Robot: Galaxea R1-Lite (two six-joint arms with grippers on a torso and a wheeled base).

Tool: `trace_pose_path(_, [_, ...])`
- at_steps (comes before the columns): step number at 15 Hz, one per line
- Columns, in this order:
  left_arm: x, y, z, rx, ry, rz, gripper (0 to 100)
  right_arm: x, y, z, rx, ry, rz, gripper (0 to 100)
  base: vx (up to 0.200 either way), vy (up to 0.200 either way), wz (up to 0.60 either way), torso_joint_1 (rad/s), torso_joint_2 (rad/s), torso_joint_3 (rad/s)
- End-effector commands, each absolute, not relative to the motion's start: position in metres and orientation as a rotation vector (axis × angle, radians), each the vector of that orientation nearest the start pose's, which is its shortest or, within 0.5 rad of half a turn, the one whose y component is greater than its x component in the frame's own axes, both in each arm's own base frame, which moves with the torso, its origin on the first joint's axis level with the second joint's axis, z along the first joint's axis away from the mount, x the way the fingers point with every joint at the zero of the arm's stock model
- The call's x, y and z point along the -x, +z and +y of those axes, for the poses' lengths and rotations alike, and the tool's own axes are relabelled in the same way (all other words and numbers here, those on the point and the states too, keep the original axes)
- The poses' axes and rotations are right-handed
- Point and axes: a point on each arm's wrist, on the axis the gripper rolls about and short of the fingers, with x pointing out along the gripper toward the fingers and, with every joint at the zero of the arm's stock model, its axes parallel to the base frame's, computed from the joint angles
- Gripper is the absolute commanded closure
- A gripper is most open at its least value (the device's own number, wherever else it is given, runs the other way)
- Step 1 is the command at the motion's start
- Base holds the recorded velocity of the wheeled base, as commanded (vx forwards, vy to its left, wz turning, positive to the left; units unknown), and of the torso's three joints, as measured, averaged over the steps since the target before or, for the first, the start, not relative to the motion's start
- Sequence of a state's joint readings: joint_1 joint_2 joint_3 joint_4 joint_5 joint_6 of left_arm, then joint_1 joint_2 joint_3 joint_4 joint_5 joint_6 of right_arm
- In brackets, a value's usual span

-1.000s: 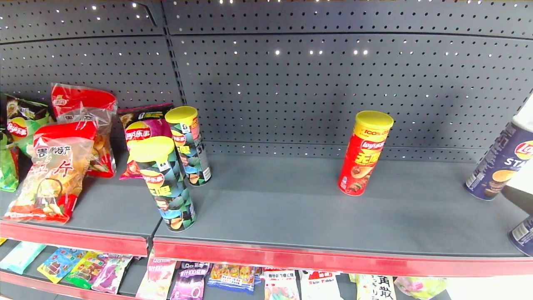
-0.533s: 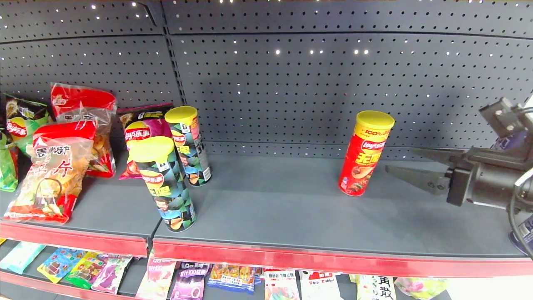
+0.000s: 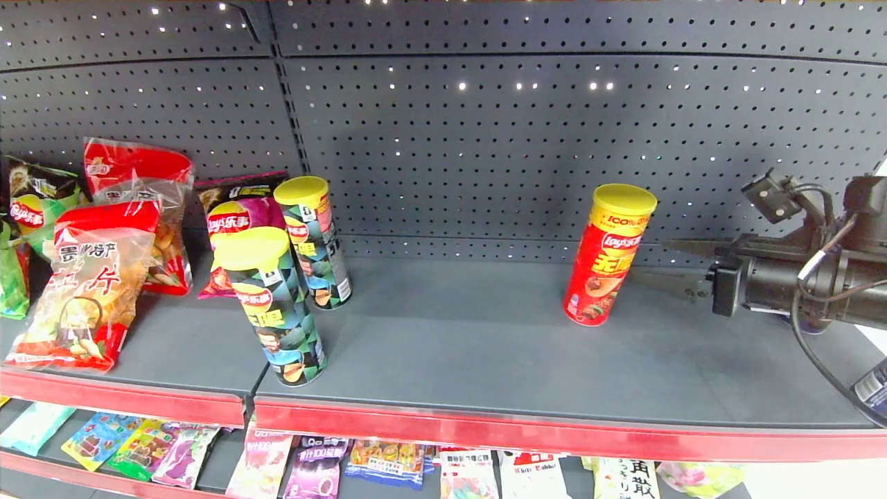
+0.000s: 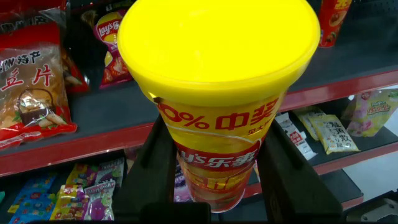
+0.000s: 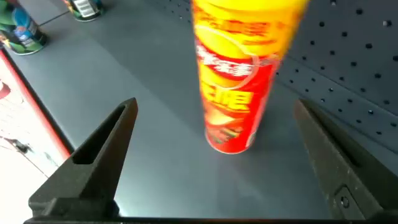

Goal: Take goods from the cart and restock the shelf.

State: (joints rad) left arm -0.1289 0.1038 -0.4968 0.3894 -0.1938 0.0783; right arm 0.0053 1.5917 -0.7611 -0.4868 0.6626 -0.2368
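Note:
A red chip can [image 3: 608, 255] with a yellow lid stands upright on the grey shelf [image 3: 450, 346], right of centre. My right gripper [image 3: 655, 267] is open and lies level just to the can's right, its fingertips close to the can's side without touching it. In the right wrist view the red chip can [image 5: 239, 93] stands ahead of the right gripper [image 5: 217, 168], between the lines of the two spread fingers [image 5: 93, 168]. My left gripper [image 4: 217, 180] is shut on a yellow-lidded can [image 4: 217, 68] in front of the shelf rows.
Two green patterned cans [image 3: 277, 312] [image 3: 315, 242] stand at centre left, with chip bags [image 3: 90, 284] beyond them. A navy can [image 3: 872, 389] peeks in at the right edge. The shelf's red front lip [image 3: 554, 433] runs above a lower shelf of packets [image 3: 388, 461].
My right arm came in from the right edge and moved left, bringing its open gripper close to the red can. It now hides the navy can that stood at the right.

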Motion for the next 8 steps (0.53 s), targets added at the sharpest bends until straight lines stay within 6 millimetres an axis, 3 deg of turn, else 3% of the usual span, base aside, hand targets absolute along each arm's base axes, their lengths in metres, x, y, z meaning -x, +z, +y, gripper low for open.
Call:
trace_pose_path(1, [0.063, 0.168, 0.004, -0.077, -0.325, -0.011, 100, -0.289, 0.183, 0.007, 0.103, 0.697, 0.262, 0, 0.000, 0.000, 0.00, 0.000, 0.00, 0.000])
trace_pose_path(8, [0.062, 0.169, 0.004, -0.077, -0.335, -0.005, 100, -0.316, 0.171, -0.001, 0.076, 0.831, 0.215, 0, 0.000, 0.000, 0.00, 0.000, 0.00, 0.000])
